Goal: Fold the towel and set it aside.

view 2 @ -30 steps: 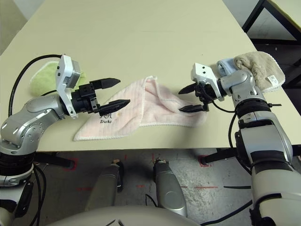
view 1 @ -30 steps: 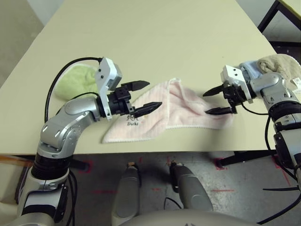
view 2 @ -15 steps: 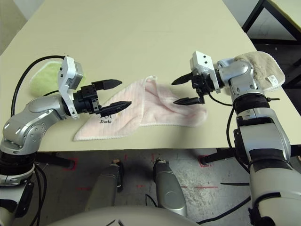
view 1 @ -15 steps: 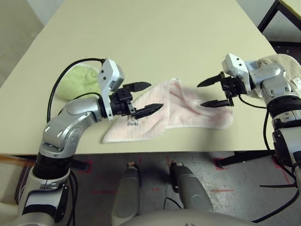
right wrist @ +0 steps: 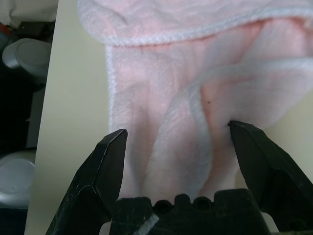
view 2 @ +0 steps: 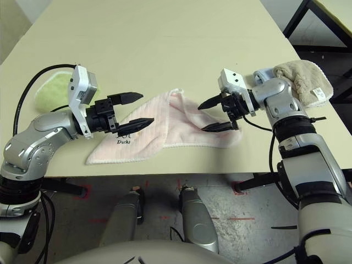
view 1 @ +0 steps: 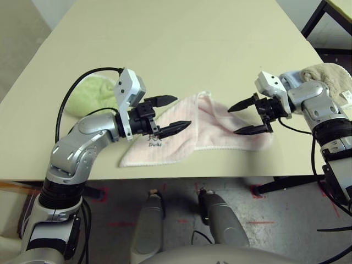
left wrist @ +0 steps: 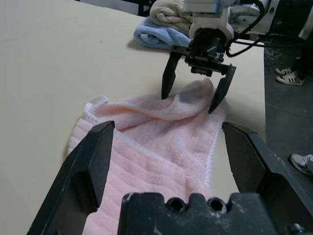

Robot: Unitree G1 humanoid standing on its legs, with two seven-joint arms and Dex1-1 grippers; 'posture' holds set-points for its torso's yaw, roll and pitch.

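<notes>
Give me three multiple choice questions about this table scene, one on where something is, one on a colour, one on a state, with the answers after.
1. Where does the lime-green cloth lie?
A. On the table behind the left arm
B. On top of the pink towel
C. Between the right gripper's fingers

2. What colour is the towel between the two grippers?
A. Light blue
B. Pale pink with white edging
C. Dark grey

3. How does the right gripper stand?
A. Shut on the towel
B. Open over the towel's right end
C. Shut on the beige cloth

Answers: 1 A, the green cloth lies at the table's left side, partly hidden by the arm. 2 B, the terry is pink with a white stitched border. 3 B, its two fingers stand apart with nothing clamped between them.
</notes>
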